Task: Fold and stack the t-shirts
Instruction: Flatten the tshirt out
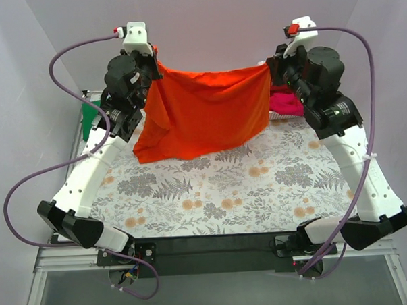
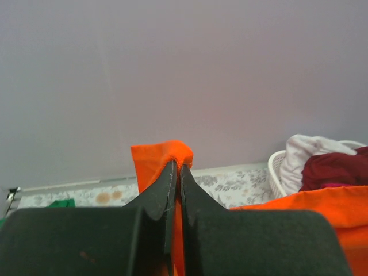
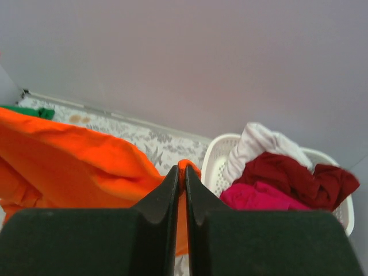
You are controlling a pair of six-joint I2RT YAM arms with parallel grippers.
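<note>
The orange-red t-shirt (image 1: 205, 112) hangs stretched in the air between both arms at the back of the table, its lower edge touching the floral cloth. My left gripper (image 1: 153, 60) is shut on its left top corner (image 2: 161, 155). My right gripper (image 1: 271, 67) is shut on the right top corner (image 3: 190, 167). A green t-shirt (image 1: 89, 117) lies at the far left, mostly hidden behind the left arm. Dark red (image 3: 287, 175), magenta pink (image 3: 259, 196) and white (image 3: 256, 141) t-shirts are heaped in the basket.
The white lattice basket (image 3: 217, 161) stands at the back right corner behind the right arm. The table carries a floral cloth (image 1: 225, 192). Pale walls close in the back and both sides. Purple cables (image 1: 29, 180) loop beside each arm.
</note>
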